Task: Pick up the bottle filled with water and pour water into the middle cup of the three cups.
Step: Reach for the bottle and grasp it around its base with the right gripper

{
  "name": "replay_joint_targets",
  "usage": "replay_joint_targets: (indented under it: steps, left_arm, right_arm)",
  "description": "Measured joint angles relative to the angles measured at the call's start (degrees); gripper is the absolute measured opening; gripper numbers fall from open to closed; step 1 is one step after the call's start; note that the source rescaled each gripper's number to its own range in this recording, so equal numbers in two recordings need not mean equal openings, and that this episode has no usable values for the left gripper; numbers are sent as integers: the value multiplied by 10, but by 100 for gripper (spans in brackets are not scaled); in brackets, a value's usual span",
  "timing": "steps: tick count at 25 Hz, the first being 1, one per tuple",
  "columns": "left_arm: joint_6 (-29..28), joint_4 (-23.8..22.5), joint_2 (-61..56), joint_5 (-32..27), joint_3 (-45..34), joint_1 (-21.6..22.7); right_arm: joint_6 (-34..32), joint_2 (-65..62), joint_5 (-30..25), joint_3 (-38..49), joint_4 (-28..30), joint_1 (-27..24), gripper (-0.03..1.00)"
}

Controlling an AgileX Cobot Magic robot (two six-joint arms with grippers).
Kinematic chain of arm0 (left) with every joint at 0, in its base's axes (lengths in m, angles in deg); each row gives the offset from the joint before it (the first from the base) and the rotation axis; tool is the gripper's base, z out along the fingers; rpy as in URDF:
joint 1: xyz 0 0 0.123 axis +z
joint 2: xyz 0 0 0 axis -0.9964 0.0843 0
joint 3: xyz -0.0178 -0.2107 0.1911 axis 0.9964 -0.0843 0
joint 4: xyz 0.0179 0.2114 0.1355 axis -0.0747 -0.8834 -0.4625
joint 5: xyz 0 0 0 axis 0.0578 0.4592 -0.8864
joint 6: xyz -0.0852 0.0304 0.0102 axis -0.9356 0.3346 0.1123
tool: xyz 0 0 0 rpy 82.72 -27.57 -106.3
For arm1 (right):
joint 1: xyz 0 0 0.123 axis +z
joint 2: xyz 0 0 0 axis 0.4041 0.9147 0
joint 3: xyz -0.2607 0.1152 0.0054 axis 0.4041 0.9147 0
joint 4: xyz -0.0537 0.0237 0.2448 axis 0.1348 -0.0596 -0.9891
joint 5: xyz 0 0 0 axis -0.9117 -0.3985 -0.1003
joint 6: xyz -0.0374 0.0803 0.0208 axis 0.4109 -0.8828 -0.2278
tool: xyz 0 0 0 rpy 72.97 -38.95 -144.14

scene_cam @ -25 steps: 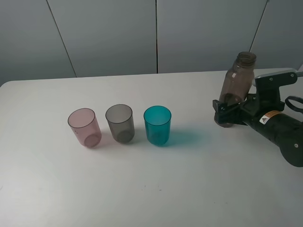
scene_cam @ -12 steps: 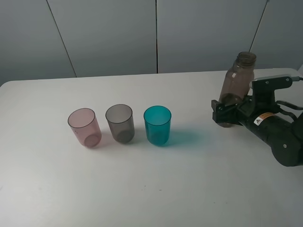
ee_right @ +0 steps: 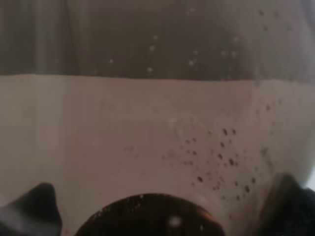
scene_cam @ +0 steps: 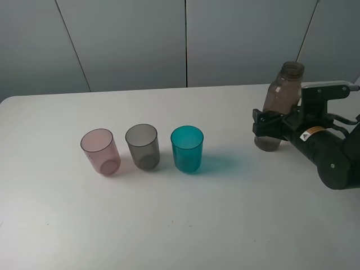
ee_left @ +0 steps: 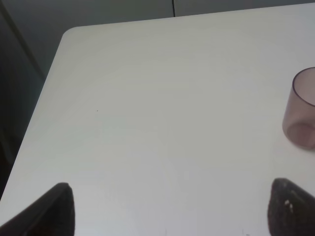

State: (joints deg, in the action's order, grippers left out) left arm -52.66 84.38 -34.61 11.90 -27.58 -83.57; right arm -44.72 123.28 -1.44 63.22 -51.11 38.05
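**Right gripper [scene_cam: 263, 126] brackets the bottle [scene_cam: 279, 101] at the 2 o'clock side of the bench [scene_cam: 225, 225].**

The smoky bottle stands upright with its neck open, and the right jaws sit either side of its lower body; whether they press on it cannot be told. Well apart, toward 9 o'clock, the middle cup [scene_cam: 142, 146] stands between the pink cup [scene_cam: 100, 152] at its 9 o'clock and the teal cup [scene_cam: 187, 148] at its 3 o'clock, none touching. The left gripper [ee_left: 174, 209] hangs over bare bench near the pink cup, jaws spread with nothing between them.
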Motion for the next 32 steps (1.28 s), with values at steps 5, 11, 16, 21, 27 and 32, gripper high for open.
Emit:
replay_joint_targets:
  steps: [5, 11, 16, 21, 27, 32]
  left_arm:
    - [0, 0, 0, 0, 0, 0]
    - [0, 0, 0, 0, 0, 0]
    - [0, 0, 0, 0, 0, 0]
    - [0, 0, 0, 0, 0, 0]
    - [0, 0, 0, 0, 0, 0]
    - [0, 0, 0, 0, 0, 0]
  right_arm:
    - [-8, 0, 0, 0, 1, 0, 100]
    - [-11, 0, 0, 0, 14, 0, 100]
    - [-11, 5, 1, -10, 21, 0, 100]
    - [-13, 19, 3, -11, 27, 0, 100]
    - [-13, 19, 3, -16, 27, 0, 100]
    - [-13, 19, 3, -17, 27, 0, 100]
